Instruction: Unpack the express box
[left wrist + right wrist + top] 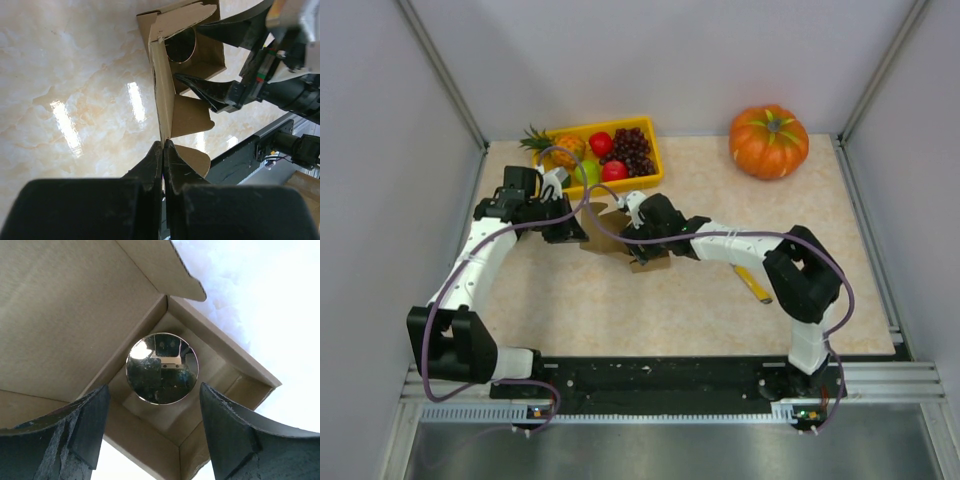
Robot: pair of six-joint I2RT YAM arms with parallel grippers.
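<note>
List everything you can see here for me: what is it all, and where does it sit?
express box: one, brown cardboard, lid open, middle of the table
shiny disc: one, mirror-like, lying in the bottom of the box
tray: one, yellow, back of the table, left of centre
pineapple: one, orange-yellow with green leaves, left end of the tray
red fruits: two, in the tray
grapes: one bunch, dark, right end of the tray
green fruit: one, front of the tray
pumpkin: one, orange, back right
small flat thing: one, yellow and black, beside the right arm; too small to identify
table: one, beige marbled
left gripper: black, shut on a box flap
right gripper: black, open, above the disc
</note>
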